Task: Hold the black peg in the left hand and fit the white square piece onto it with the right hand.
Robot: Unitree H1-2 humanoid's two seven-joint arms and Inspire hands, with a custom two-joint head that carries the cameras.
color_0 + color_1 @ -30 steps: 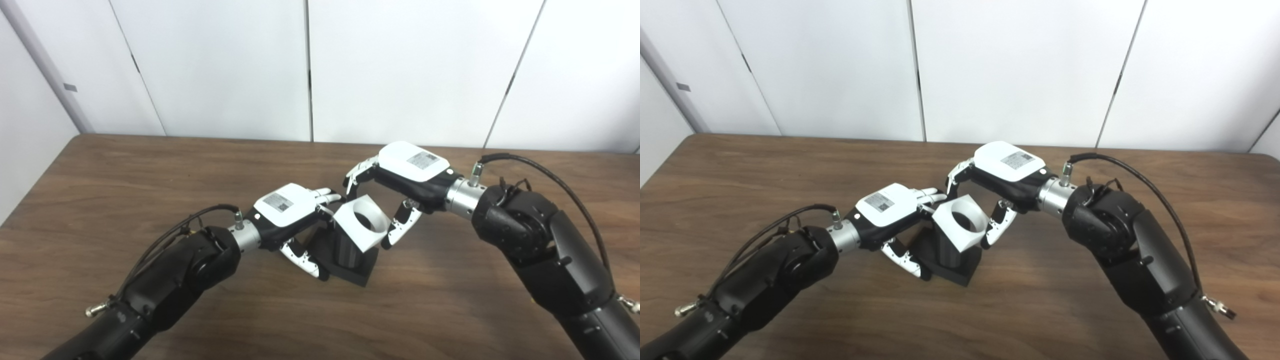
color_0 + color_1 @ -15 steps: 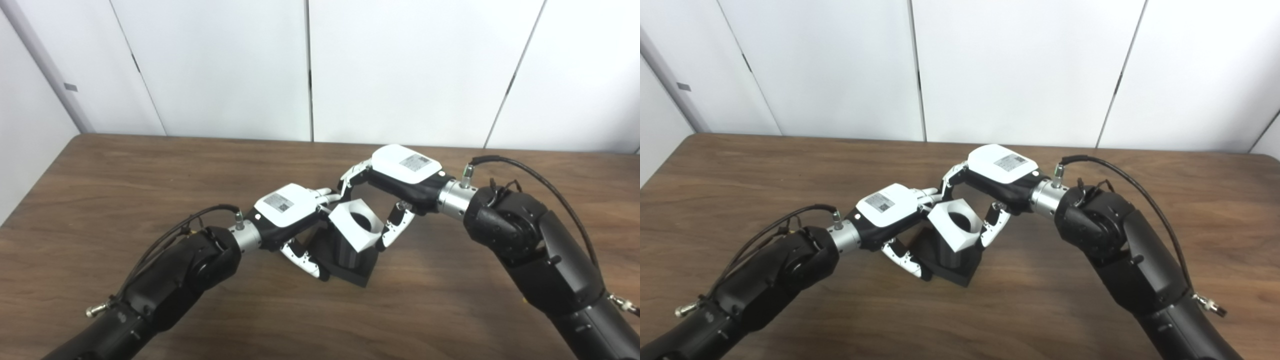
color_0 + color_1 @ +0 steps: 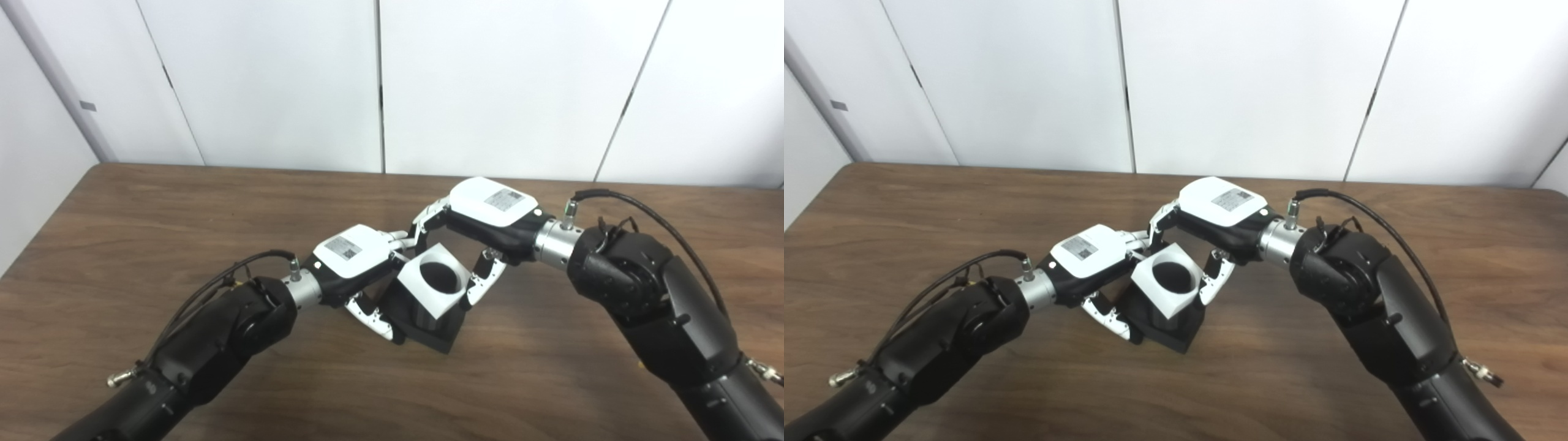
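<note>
Left robot hand (image 3: 355, 257): wrapped around the black peg (image 3: 429, 315), whose square base rests on the desk (image 3: 184, 245)
Right robot hand (image 3: 484, 211): grasping the white block (image 3: 433, 280), from its 1 o'clock side
Change: the block has dropped lower and levelled over the last second; its round hole now shows dark, with the peg top inside
Meaning: likely seating has begun; a further push down remains

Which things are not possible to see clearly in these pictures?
- Peg top: both views, hidden inside the white piece; how far it is seated cannot be told.
- Left hand fingers: both views, partly hidden behind the white piece.
- Right hand palm: faces away.
</note>
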